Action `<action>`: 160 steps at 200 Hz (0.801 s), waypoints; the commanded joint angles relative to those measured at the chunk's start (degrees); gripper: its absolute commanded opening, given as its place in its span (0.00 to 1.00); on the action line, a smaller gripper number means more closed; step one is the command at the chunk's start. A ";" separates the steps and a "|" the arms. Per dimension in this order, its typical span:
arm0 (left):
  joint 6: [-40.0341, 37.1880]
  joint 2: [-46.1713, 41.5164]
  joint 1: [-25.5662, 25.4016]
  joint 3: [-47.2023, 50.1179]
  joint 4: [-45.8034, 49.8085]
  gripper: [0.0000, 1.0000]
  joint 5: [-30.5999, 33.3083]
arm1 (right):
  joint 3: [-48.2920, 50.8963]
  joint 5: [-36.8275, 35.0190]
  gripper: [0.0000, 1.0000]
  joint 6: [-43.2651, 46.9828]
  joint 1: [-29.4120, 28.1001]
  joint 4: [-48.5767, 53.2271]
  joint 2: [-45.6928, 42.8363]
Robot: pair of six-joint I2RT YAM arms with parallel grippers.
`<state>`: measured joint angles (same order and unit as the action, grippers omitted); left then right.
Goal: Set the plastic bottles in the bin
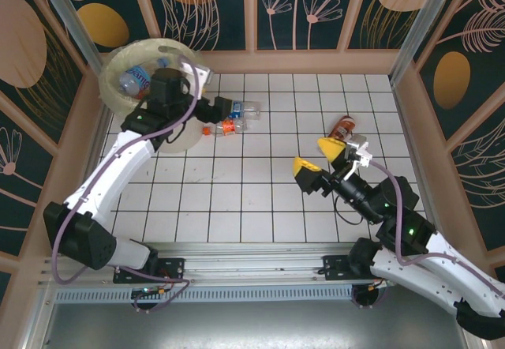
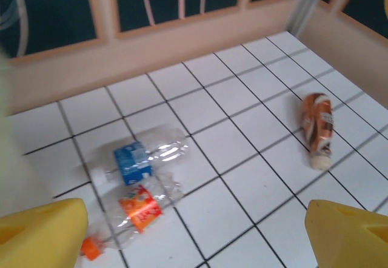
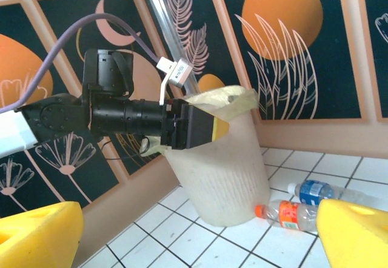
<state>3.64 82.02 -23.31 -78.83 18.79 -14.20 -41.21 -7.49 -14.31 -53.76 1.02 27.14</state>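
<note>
right gripper (image 1: 318,157) hangs spread and empty over the desk (image 1: 237,199), a brown bottle (image 1: 342,126) just beyond. left gripper (image 2: 194,236), spread too, hovers above the blue-label bottle (image 2: 136,160) and orange-label bottle (image 2: 140,210) beside the bin (image 1: 181,136). this looks like a reach in hand, and next comes lowering to pinch one (a clear bottle (image 1: 136,80) already lies inside). the bin's floor is hidden.

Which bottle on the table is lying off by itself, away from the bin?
The brown-orange bottle near the right gripper; the blue-labelled bottle and orange-labelled bottle lie together beside the bin.
</note>
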 commanded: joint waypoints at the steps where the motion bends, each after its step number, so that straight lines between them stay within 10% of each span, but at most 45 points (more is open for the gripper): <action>1: -0.72 2.19 -0.42 0.13 -0.47 0.91 4.94 | -0.63 -2.01 0.99 -1.50 0.23 0.94 -1.27; 34: -2.40 0.72 -0.42 -1.57 -1.54 0.92 9.89 | -0.45 -2.08 0.99 -1.56 0.30 1.71 -1.29; 110: -6.46 3.78 -0.63 -6.14 4.80 0.92 -4.82 | -0.34 -1.13 0.99 -1.00 0.41 0.58 -0.04; 160: -8.31 9.31 -3.33 -9.27 4.84 0.91 1.77 | -0.27 -1.04 0.99 -1.25 0.50 0.54 0.03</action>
<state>-2.42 88.07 -25.06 -85.08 22.79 -15.73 -41.21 -8.56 -15.40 -53.71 2.44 27.05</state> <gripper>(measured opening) 0.915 0.990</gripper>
